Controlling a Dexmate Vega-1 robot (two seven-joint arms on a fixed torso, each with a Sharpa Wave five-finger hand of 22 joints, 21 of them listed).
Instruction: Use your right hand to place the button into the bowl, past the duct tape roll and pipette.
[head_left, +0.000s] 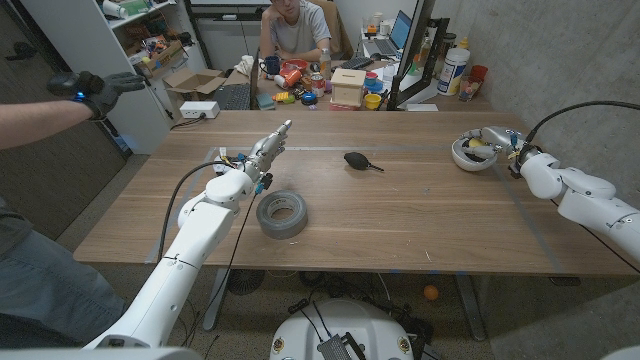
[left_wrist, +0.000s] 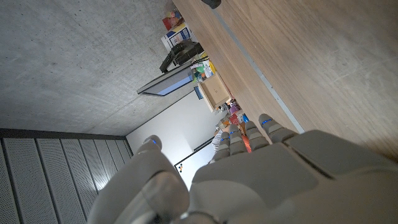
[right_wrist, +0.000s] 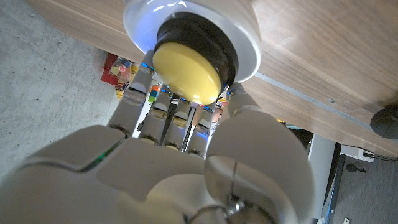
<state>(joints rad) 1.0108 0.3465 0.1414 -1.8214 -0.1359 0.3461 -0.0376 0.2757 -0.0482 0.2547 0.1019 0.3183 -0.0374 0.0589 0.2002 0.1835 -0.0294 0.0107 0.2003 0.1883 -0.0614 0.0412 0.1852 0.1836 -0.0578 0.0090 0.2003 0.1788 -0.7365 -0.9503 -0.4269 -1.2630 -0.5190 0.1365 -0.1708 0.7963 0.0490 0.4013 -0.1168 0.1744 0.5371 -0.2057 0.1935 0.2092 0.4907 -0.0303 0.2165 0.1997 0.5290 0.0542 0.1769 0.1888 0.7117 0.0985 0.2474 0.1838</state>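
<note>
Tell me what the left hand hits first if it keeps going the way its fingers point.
Probably nothing on the table: the left hand points up and away toward the far edge, past the pipette, so its line looks free. Depth is uncertain.

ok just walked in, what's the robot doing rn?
The right robot hand is at the white bowl near the table's far right, with the yellow button sitting in the bowl; whether the fingers are gripping it is unclear. The left robot hand hovers empty, fingers extended, just beyond the duct tape roll. The black pipette lies mid-table between the two. A person sits behind the table.
</note>
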